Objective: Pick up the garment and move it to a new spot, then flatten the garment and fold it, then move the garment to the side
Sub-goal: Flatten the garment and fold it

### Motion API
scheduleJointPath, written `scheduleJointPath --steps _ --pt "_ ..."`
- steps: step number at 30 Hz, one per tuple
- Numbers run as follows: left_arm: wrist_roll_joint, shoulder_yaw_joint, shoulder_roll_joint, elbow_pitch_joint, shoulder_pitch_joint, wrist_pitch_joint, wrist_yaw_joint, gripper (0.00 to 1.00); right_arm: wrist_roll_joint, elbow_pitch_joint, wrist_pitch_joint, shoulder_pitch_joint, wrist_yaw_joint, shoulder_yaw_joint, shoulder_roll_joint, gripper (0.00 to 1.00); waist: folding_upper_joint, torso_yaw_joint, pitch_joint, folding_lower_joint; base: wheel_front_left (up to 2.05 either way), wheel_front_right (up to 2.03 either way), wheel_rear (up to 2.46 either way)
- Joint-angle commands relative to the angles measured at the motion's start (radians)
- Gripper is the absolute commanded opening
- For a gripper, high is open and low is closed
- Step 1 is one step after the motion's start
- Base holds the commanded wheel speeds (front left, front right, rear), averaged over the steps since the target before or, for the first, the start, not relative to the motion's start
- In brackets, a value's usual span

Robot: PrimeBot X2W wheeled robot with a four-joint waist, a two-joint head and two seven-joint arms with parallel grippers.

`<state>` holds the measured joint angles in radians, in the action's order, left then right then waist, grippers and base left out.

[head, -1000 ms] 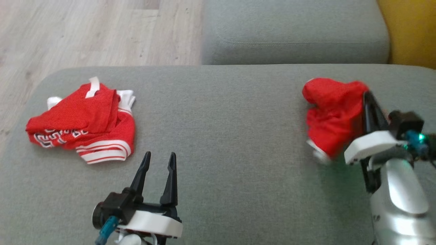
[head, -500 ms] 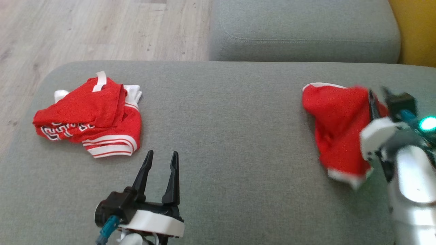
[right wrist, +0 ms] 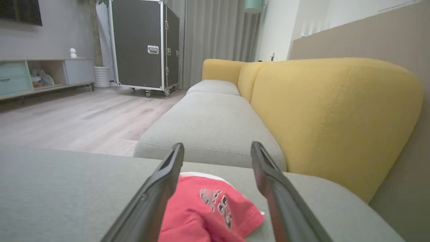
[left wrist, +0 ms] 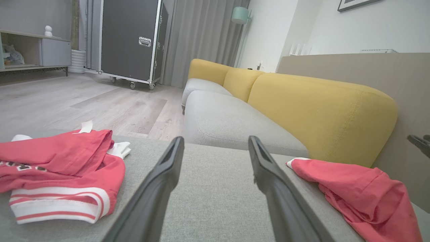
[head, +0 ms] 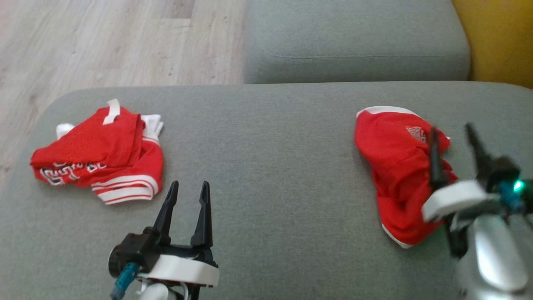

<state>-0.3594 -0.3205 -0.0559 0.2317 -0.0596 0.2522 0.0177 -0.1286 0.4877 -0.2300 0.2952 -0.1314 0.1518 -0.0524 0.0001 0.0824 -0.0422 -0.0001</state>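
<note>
Head view puts the red garment (head: 395, 166) on the right part of the grey seat cushion (head: 270, 166), lying loose in a rumpled heap with white hem showing at its far and near edges and a small printed mark facing up; it rests on the fabric, not lifted; the right gripper (head: 451, 129) hangs at its right edge with both fingers spread wide and nothing pinched between them; the right wrist view has the cloth lying below and between those parted fingers, though whether one brushes it I cannot tell; the left gripper (head: 190, 184) hovers over the near left-middle of the cushion, fingers likewise apart and empty, well apart from that garment; a second red garment (head: 95, 162) with white striped bands sits bunched at the left end. By my reading the garment is set down at the side, yet it looks neither flat nor neatly folded; so either only the first move is done, with flattening, folding and setting aside left, or a rough fold is made and the task is nearly over; these views do not settle which.
</note>
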Motion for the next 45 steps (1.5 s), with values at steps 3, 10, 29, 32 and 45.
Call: scheduleJointPath --steps 3,10,29,32,45 --pt "0.009 0.038 0.004 -0.036 -0.031 0.010 0.001 1.00 0.075 -0.077 -0.016 -0.062 0.001 -0.092 0.002 1.00 -0.0001 -0.021 -0.007 0.0001 0.00 0.00 0.00" --pt "0.016 0.031 0.005 -0.040 -0.029 0.010 0.003 1.00 0.145 -0.124 -0.020 -0.218 0.001 -0.175 0.002 1.00 -0.0001 -0.033 -0.002 0.0001 0.00 0.00 0.00" --pt "0.010 -0.014 0.006 -0.019 -0.052 0.010 0.009 1.00 0.130 0.133 0.166 -0.002 0.001 -0.148 0.002 1.00 -0.0001 0.071 0.057 0.0001 0.00 0.00 0.00" --pt "0.006 -0.021 0.006 -0.018 -0.061 0.010 0.009 1.00 0.110 0.213 0.180 0.056 0.001 -0.101 0.002 1.00 -0.0001 0.093 0.077 0.0001 0.00 0.00 0.00" --pt "-0.013 -0.056 0.006 -0.020 -0.094 0.010 0.002 1.00 0.060 0.535 0.123 0.260 0.001 0.039 0.002 0.00 -0.0001 0.152 0.121 0.0001 0.00 0.00 0.00"
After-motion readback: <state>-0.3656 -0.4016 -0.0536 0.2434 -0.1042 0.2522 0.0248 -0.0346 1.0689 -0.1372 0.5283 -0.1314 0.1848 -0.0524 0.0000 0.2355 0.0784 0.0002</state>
